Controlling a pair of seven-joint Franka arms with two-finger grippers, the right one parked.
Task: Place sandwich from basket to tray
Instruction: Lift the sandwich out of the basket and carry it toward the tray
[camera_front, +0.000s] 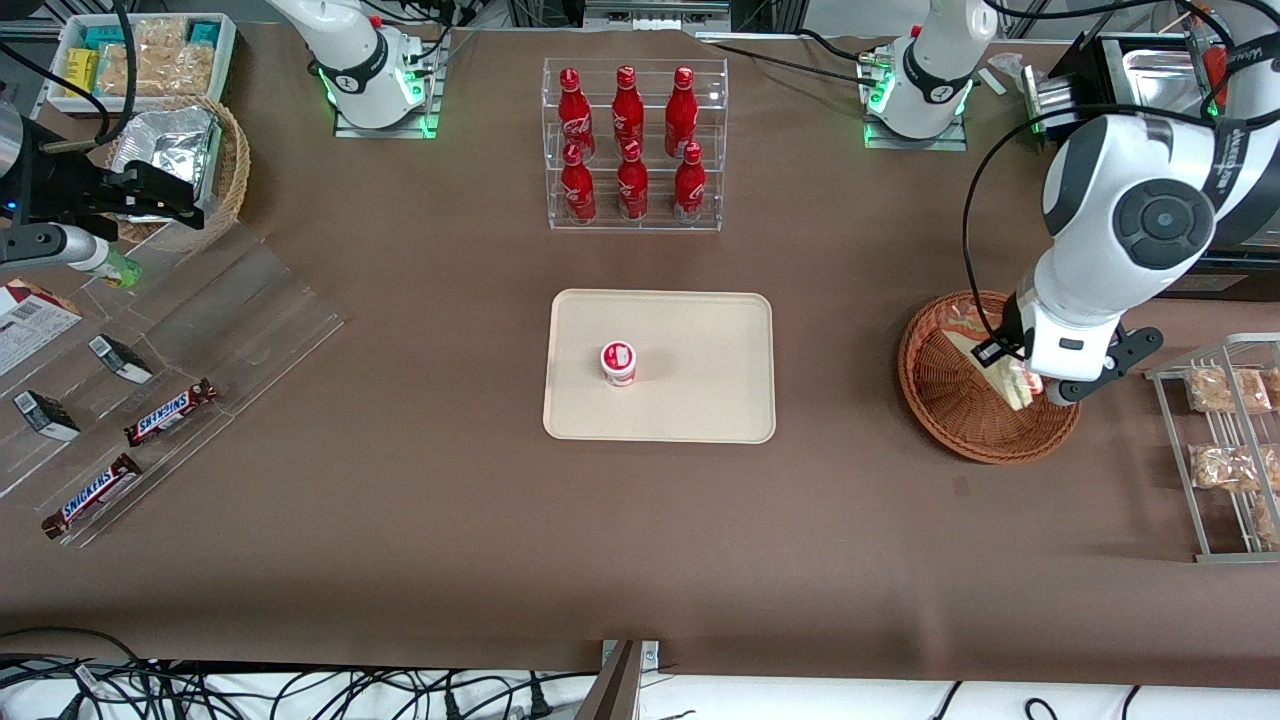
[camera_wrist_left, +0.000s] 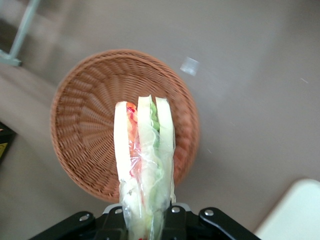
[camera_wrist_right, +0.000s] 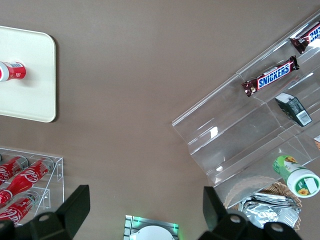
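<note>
My left gripper (camera_front: 1032, 388) hangs over the reddish-brown wicker basket (camera_front: 950, 405), toward the working arm's end of the table. It is shut on the sandwich (camera_front: 990, 365), a wrapped wedge of white bread. In the left wrist view the sandwich (camera_wrist_left: 145, 150) sticks out from the gripper (camera_wrist_left: 147, 222), showing red and green filling. It is lifted clear above the basket (camera_wrist_left: 85, 130), which shows nothing else inside. The cream tray (camera_front: 705, 340) lies at the table's middle, and its corner (camera_wrist_left: 295, 212) shows in the wrist view.
A small red-and-white cup (camera_front: 618, 362) stands on the tray. An acrylic stand of red bottles (camera_front: 632, 145) is farther from the front camera than the tray. A wire rack of snack packets (camera_front: 1225, 450) sits beside the basket. Chocolate bars on a clear display (camera_front: 170, 410) lie toward the parked arm's end.
</note>
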